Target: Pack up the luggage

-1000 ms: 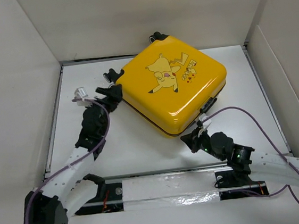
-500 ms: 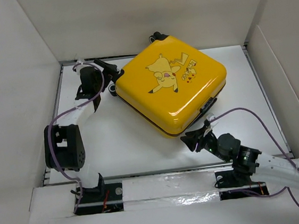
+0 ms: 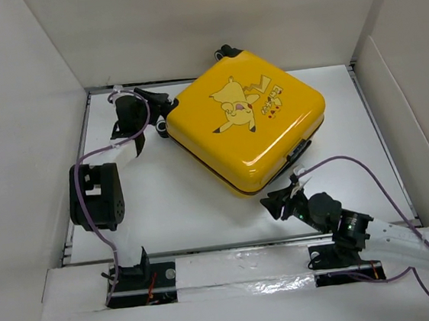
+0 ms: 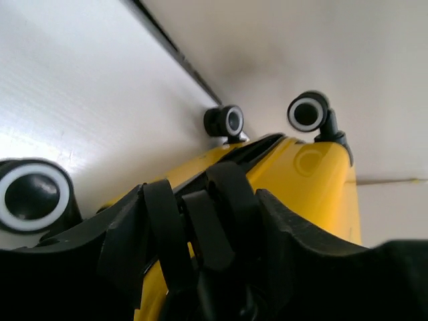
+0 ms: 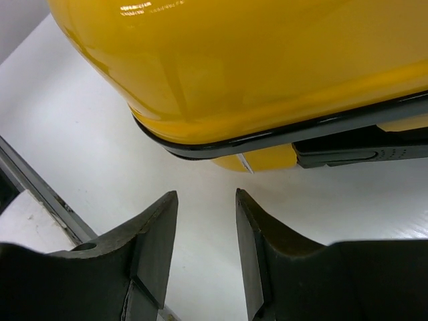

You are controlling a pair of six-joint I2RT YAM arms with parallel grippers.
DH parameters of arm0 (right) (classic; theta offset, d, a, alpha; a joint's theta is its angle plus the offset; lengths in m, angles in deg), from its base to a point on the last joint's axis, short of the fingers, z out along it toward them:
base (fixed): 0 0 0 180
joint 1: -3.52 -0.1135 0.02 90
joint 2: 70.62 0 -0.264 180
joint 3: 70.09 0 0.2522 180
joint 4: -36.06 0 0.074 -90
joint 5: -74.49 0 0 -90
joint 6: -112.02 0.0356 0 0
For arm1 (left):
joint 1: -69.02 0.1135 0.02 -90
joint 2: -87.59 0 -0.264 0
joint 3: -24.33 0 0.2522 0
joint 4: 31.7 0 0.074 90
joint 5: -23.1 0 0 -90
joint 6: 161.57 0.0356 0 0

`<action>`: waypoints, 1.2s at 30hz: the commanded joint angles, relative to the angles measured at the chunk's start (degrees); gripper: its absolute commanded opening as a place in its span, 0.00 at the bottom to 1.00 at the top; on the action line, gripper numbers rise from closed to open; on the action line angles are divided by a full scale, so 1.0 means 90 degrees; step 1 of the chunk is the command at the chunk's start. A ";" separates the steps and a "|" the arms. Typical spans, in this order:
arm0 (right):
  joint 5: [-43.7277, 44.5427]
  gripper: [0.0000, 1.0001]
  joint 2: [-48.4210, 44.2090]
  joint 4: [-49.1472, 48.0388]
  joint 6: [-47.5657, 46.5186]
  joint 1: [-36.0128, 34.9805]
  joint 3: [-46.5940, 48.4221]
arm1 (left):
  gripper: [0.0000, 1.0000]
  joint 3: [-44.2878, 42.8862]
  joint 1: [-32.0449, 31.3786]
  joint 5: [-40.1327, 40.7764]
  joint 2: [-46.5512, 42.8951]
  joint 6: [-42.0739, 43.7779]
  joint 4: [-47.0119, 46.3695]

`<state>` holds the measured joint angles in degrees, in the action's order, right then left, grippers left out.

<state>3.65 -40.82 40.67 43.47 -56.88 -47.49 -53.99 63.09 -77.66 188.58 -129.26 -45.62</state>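
Observation:
The luggage (image 3: 247, 119) is a yellow hard-shell case with a cartoon print, lying flat and closed at the back middle of the table. My left gripper (image 3: 164, 109) is at its left corner by a black wheel (image 3: 163, 128). In the left wrist view the jaws (image 4: 200, 200) are closing around one of the luggage's black wheels, with the yellow shell (image 4: 314, 180) behind. My right gripper (image 3: 271, 200) stands open and empty just off the near corner. The right wrist view shows its fingers (image 5: 206, 194) short of the black zipper band (image 5: 267, 137).
White walls box in the table on the left, back and right. A dark rail (image 3: 231, 245) runs along the near edge by the arm bases. Purple cables (image 3: 370, 179) loop over both arms. More black wheels (image 4: 307, 112) stick out at the case's far end.
My left arm has swung down and back to the luggage's far-left corner, and its jaws are closing onto a black wheel. My right gripper has opened.

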 commanded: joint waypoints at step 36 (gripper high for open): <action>0.0918 0.57 -0.0032 0.0138 -0.0176 -0.0095 0.0443 | 0.00 -0.0777 -0.0014 -0.0015 -0.0401 0.0482 0.0019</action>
<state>8.64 -43.59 46.20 44.09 -57.32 -47.12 -61.83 63.77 -75.67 189.41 -128.19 -38.50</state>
